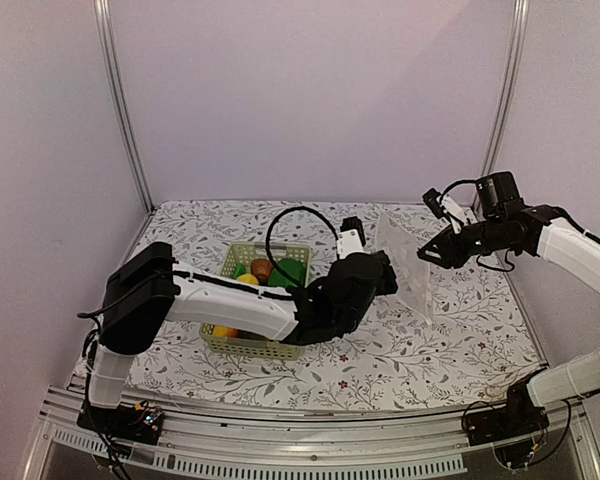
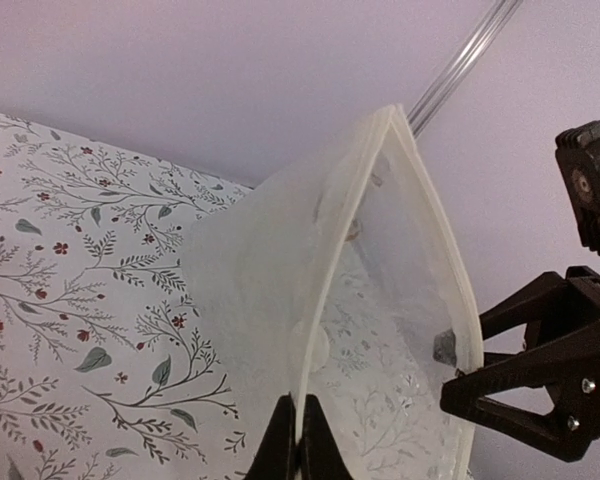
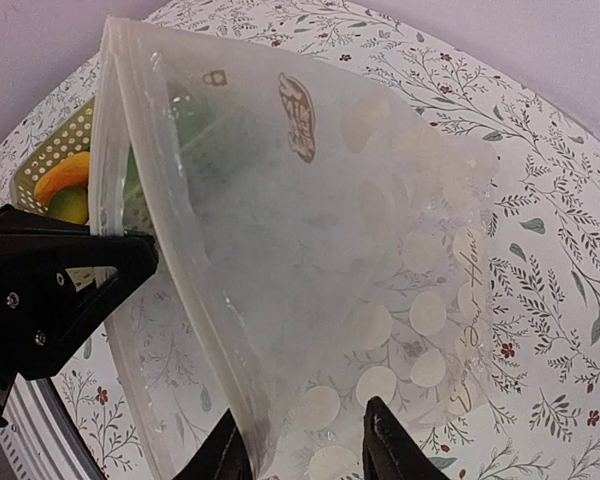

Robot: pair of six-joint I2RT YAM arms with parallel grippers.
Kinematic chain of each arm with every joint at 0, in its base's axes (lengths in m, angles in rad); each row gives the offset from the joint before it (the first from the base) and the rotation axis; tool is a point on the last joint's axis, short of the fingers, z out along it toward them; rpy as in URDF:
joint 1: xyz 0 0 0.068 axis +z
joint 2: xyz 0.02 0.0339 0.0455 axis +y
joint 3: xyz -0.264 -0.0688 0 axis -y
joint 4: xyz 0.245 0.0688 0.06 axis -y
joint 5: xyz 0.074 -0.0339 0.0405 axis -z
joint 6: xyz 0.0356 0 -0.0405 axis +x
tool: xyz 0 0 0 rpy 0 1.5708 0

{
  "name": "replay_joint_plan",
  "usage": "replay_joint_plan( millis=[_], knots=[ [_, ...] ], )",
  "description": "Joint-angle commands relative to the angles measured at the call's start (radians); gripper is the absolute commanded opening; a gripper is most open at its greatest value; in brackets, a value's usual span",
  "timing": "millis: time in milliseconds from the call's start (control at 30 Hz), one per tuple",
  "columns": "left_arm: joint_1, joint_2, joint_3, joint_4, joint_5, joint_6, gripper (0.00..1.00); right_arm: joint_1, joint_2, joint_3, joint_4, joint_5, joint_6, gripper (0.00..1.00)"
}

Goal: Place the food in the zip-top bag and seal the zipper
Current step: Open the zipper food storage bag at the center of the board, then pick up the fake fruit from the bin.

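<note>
A: Where is the zip-top bag [image 1: 405, 265] seen?

B: It is held up in the air, above the worktop [image 1: 460, 350], between the two claws. The food [image 1: 261, 268] is seen in the green basket [image 1: 270, 346], near the bag but not in it. No food is seen inside the bag.

A: How is the left claw [image 2: 298, 430] seen?

B: It is shut tight on one lip of the bag, right at the zipper [image 2: 435, 220].

A: And the right claw [image 3: 300, 440]?

B: Its fingers are spread apart. The other wall of the bag is seen between them, but nothing is pinched there.

A: What step is thought to be in hand?

B: The mouth of the bag is being made ready for the food, it is judged. In the left wrist view the mouth is parted into a thin leaf shape.

A: How is that step done well?

B: The far lip should be pinched just under the zipper, across from the left claw. Then it should be pulled away softly, so the mouth is made round and wide. A hard tug is best avoided, since the thin plastic may be slipped out of the shut claw. The mouth should be kept turned up.

A: How are the arms placed?

B: The left arm [image 1: 230, 305] is stretched from its base across the front of the basket, over to the right. The right arm [image 1: 570, 245] is brought in from the right side and held high, with its claw pointed left at the bag.
</note>
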Motion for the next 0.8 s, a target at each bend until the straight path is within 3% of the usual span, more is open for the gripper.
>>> replay_joint_plan(
  millis=[0, 167, 367, 400, 533, 667, 767],
  knots=[
    [-0.013, -0.031, -0.012, 0.037, -0.005, 0.003, 0.0, 0.005, -0.009, -0.028, 0.002, -0.003, -0.009, 0.37],
    [-0.016, -0.027, -0.008, 0.043, 0.017, 0.007, 0.0, 0.006, -0.001, -0.033, 0.04, 0.023, -0.001, 0.27],
    [-0.018, -0.048, -0.029, 0.035, 0.042, 0.096, 0.0, 0.003, 0.004, 0.018, 0.085, 0.155, 0.01, 0.0],
    [-0.019, -0.064, -0.043, 0.03, 0.035, 0.123, 0.14, -0.002, 0.006, 0.033, 0.088, 0.183, -0.001, 0.0],
    [-0.019, -0.165, -0.146, 0.006, -0.051, 0.204, 0.97, -0.053, 0.022, 0.076, 0.114, 0.203, -0.024, 0.0],
    [-0.018, -0.304, -0.303, -0.081, -0.122, 0.169, 1.0, -0.111, 0.059, 0.143, 0.142, 0.214, -0.037, 0.0],
    [-0.02, -0.392, -0.405, -0.117, -0.103, 0.234, 1.0, -0.132, 0.076, 0.158, 0.183, 0.217, -0.058, 0.0]
  ],
)
